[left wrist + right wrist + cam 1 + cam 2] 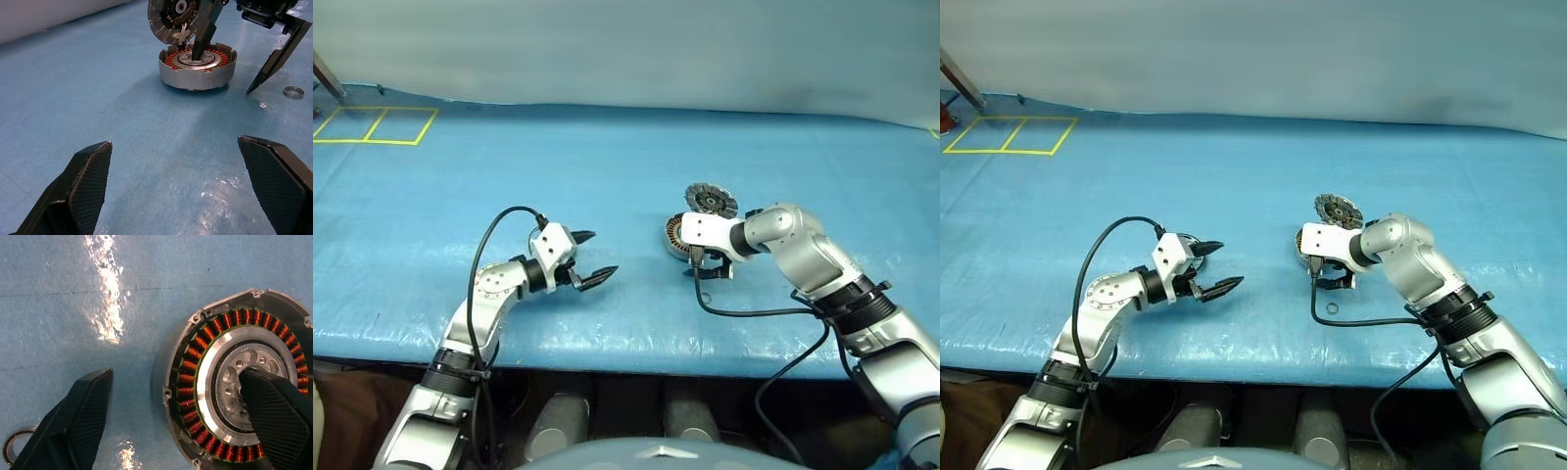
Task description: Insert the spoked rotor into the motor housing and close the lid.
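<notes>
**Seating the rotor, lid next**

Working from my station, I judge the spoked rotor (244, 382) is already down inside the motor housing (197, 73), its silver hub ringed by the copper windings. The housing sits on the blue bench (607, 176), with the lid (168, 19) standing upright behind it, joined at the rim. My right gripper (230, 58) has its fingers spread, one tip on the rotor hub and the other outside the casing. My left gripper (592, 259) hangs well apart, fingers spread and empty. A small ring (293, 91) lies near the housing. Next I must close my right gripper on the housing wall and shift the housing left, before folding the lid down.
</notes>
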Robot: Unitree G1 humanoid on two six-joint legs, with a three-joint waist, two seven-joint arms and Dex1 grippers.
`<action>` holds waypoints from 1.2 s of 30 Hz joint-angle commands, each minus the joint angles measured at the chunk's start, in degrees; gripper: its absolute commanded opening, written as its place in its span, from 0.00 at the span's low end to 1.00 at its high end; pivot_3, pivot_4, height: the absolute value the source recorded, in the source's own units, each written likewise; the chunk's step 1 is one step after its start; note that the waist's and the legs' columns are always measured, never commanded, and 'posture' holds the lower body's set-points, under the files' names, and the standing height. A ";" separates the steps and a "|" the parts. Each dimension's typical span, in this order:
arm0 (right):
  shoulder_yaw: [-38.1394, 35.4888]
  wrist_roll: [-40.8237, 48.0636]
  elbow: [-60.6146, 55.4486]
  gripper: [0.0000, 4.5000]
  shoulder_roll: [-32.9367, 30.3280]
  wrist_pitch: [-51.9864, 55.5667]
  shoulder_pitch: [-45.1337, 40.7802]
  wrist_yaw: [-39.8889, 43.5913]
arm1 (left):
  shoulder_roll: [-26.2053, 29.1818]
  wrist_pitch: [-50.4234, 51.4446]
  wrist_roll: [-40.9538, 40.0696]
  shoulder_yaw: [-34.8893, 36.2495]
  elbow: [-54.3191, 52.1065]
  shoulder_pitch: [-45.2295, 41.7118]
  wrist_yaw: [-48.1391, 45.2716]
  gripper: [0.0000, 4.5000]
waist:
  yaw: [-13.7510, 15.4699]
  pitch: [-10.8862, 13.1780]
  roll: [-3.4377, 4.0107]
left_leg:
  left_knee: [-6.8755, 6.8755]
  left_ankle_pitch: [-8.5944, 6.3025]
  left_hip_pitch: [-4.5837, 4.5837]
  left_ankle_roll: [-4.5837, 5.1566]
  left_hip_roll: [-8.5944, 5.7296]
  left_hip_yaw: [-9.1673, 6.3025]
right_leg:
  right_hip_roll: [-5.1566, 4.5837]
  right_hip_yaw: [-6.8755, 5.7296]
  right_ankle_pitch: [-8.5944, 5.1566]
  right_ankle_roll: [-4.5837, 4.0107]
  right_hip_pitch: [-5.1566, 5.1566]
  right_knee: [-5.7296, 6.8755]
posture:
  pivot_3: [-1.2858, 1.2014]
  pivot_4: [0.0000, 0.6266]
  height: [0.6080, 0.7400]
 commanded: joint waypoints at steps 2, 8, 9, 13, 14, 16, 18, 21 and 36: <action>-0.24 -1.23 0.89 0.64 0.99 -0.53 -0.39 0.13 | 0.84 0.11 -0.50 1.41 -3.15 0.06 0.43 1.00 | 0.02 0.00 0.00 | 0.00 0.00 0.01 0.00 -0.01 -0.01 | 0.01 0.00 0.00 0.00 0.00 0.00 | 0.52 0.24 1.00; -1.40 -1.16 -0.63 0.51 2.44 0.35 1.58 -1.00 | 1.18 0.64 -0.61 1.26 -3.77 0.76 0.53 1.00 | -0.37 -0.04 -0.06 | 0.00 0.00 0.06 -0.02 0.00 0.01 | 0.06 0.00 -0.01 0.01 0.04 0.01 | 0.52 0.24 1.00; -1.53 -1.20 -1.05 0.51 2.62 0.52 2.01 -1.19 | 1.28 0.76 -0.63 1.28 -3.91 0.96 0.55 1.00 | -0.40 -0.04 -0.06 | 0.00 0.01 0.06 -0.03 0.00 0.01 | 0.08 0.00 -0.01 0.01 0.03 0.01 | 0.52 0.24 1.00; -2.42 -1.17 -3.37 0.50 3.64 1.41 3.53 -2.21 | 1.97 1.23 -0.67 1.65 -4.62 1.77 0.58 1.00 | -0.51 -0.05 -0.06 | -0.01 0.03 0.10 -0.08 0.04 0.02 | 0.13 0.00 -0.05 0.08 0.03 0.05 | 0.52 0.24 1.00; -2.76 -1.22 -4.24 0.50 4.70 1.89 3.83 -3.29 | 2.37 1.36 -0.78 1.99 -4.98 2.07 0.59 1.00 | -0.55 -0.05 -0.06 | -0.01 0.04 0.11 -0.09 0.06 0.01 | 0.14 -0.01 -0.05 0.07 0.03 0.05 | 0.52 0.24 1.00; -2.72 -1.63 -5.57 0.50 7.41 2.73 4.08 -5.35 | 3.23 1.73 -0.93 2.66 -5.57 2.57 0.65 1.00 | -0.82 -0.06 -0.08 | -0.01 0.04 0.11 -0.10 0.12 0.00 | 0.17 0.00 -0.04 0.05 0.00 0.06 | 0.52 0.24 1.00; -2.41 -2.10 -6.17 0.50 9.28 3.30 4.15 -6.39 | 3.75 2.03 -0.97 2.98 -5.89 2.83 0.69 1.00 | -1.37 -0.08 -0.10 | -0.01 0.03 0.12 -0.13 0.38 0.03 | 0.25 0.01 0.02 -0.04 -0.03 0.05 | 0.52 0.24 1.00; -0.89 -2.38 -6.43 0.50 12.41 3.53 4.10 -6.75 | 4.52 2.54 -1.10 3.56 -6.61 3.10 0.81 1.00 | -1.86 -0.08 -0.10 | -0.01 0.04 0.20 -0.23 0.46 0.05 | 0.42 0.02 0.07 -0.11 -0.02 0.07 | 0.52 0.24 1.00; 9.27 -11.49 -3.28 0.50 19.20 -3.29 0.14 -6.15 | 5.16 3.89 -1.16 4.78 -9.41 4.84 2.45 1.00 | -2.95 -0.09 -0.10 | -0.23 -0.03 0.76 -1.08 1.76 0.32 | 1.77 0.03 0.23 -0.97 0.12 0.12 | 0.52 0.24 1.00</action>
